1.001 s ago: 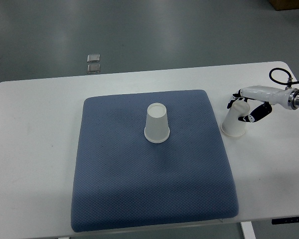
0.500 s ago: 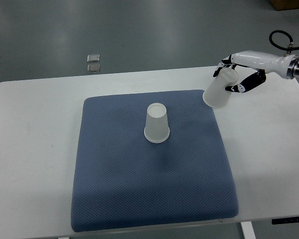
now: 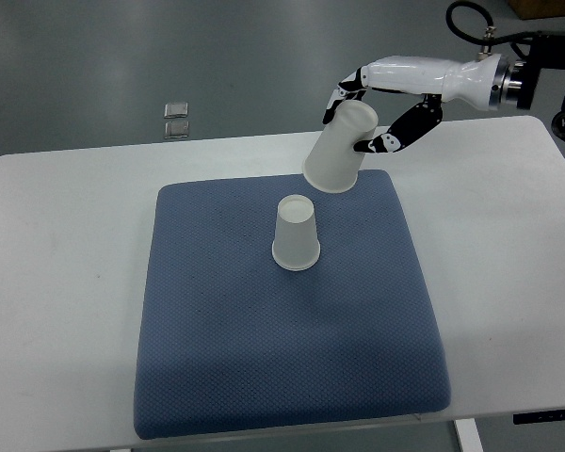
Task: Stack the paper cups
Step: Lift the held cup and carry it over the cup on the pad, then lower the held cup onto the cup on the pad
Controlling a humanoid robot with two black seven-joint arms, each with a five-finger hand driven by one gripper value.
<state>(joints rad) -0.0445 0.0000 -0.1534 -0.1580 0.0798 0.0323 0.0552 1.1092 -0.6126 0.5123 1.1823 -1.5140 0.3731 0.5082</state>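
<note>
The front edge of the blue mat (image 3: 292, 358) lies just above the picture's bottom edge. Two paper cups show. One cup (image 3: 296, 233) stands upside down near the mat's middle. Beyond it, above the mat's far edge, the right hand (image 3: 381, 108) grips the second cup (image 3: 341, 148), tilted, mouth downward, fingers wrapped around it.

A white worktop (image 3: 66, 245) stands on a grey-green floor (image 3: 169, 47) with soft light reflections. Two small metal plates (image 3: 177, 120) lie on the floor behind it.
</note>
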